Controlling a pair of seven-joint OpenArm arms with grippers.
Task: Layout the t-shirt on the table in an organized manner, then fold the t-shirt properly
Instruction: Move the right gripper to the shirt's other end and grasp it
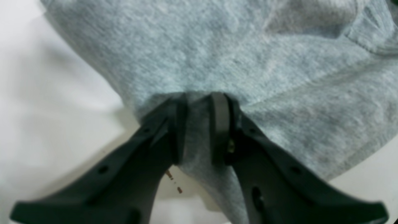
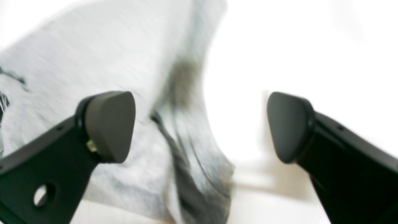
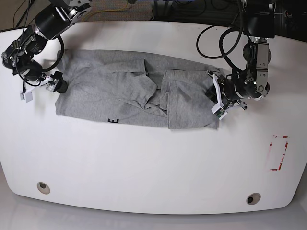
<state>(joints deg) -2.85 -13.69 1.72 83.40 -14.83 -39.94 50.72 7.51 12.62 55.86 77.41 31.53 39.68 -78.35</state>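
Observation:
The grey t-shirt (image 3: 124,93) lies spread and wrinkled across the far half of the white table (image 3: 144,163), with small black lettering (image 3: 113,120) at its near edge. My left gripper (image 3: 213,96) is at the shirt's right end, shut on a bunched fold of fabric (image 1: 199,130) between its two black fingers. My right gripper (image 3: 59,85) is at the shirt's left edge. In the right wrist view, which is blurred, the right gripper (image 2: 199,124) stands wide open, holding nothing, with the t-shirt (image 2: 93,62) and its edge seam below the left finger.
A red rectangular tape mark (image 3: 278,153) sits near the table's right edge. Two round grommet holes (image 3: 43,187) (image 3: 253,198) lie by the near edge. Black cables (image 3: 225,43) loop over the table behind the left arm.

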